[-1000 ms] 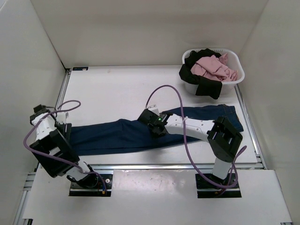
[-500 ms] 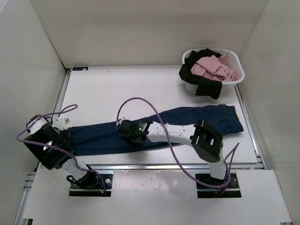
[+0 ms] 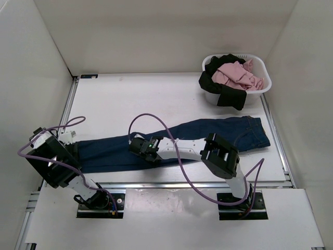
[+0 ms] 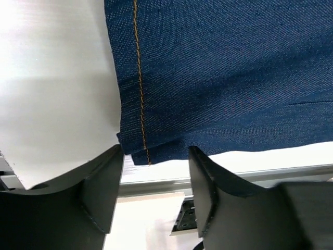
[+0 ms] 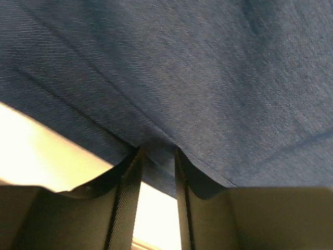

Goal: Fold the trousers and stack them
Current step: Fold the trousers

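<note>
Trousers (image 3: 208, 133) lie flat and at full length on the table (image 3: 130, 99), running from the hem at 8 o'clock to the waist at 3 o'clock, and are not yet folded.

At the 8 o'clock end the left gripper (image 4: 154, 166) has its jaws apart. The hem (image 4: 138, 104) corner, with its tan stitch, lies just at the mouth of the gap and is not pinched. To do this step well, I judge, the gripper should push further over that corner before closing.

Near 6 o'clock the right gripper (image 5: 157, 156) is still slightly open over the cloth at the leg's near edge. A thin pinch may slip, and a deeper bite would be safer before any lift. Both ends should rise together to keep the fold square.

At 1 o'clock the basket (image 3: 265, 78) holds a pink cloth (image 3: 237, 73) and a black cloth (image 3: 221, 94) that hangs over its near rim.
</note>
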You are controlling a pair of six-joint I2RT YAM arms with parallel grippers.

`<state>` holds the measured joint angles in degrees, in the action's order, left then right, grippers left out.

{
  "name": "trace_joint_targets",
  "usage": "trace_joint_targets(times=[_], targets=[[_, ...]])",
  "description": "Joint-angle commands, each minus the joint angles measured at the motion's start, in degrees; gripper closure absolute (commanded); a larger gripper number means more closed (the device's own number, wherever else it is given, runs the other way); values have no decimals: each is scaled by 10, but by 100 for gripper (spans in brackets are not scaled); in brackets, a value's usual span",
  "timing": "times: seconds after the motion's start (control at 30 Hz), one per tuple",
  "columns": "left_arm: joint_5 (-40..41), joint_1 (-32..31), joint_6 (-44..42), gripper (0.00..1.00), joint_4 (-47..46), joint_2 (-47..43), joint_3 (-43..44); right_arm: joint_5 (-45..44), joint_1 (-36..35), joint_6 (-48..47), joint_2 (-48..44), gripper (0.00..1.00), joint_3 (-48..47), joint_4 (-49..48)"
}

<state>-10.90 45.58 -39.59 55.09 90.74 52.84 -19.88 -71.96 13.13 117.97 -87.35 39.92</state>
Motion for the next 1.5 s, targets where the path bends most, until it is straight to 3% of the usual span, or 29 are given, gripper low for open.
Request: trace_joint_targets(times=[0.0,0.07,0.1,0.27,0.43,0.5,0.83,0.97,1.0,1.27,1.47], targets=[[-13,1,-2,37,-13,-4,-7,-49,6,6,9,68,-24,31],[-19,1,-2,44,-13,-4,-18,-49,6,6,9,72,-15,31],[-25,1,-2,47,-13,-4,-18,-49,6,6,9,79,-15,25],[-30,1,-2,51,-13,-9,-23,-49,6,6,9,87,-10,25],[-30,1,3,73,-13,-9,-18,-60,6,6,9,100,-15,31],[-16,1,3,86,-13,-9,-18,-67,6,6,9,100,-15,36],[0,1,-29,86,52,-21,61,-65,6,0,-47,100,15,24],[0,1,-35,86,63,-21,61,-47,6,-6,-70,66,53,7],[0,1,-35,86,63,-16,56,-47,6,-17,-78,63,66,7],[-5,1,-35,86,63,-16,45,-76,6,-41,-135,63,132,23],[-5,1,-29,86,63,-16,50,-88,6,-47,-113,63,127,42]])
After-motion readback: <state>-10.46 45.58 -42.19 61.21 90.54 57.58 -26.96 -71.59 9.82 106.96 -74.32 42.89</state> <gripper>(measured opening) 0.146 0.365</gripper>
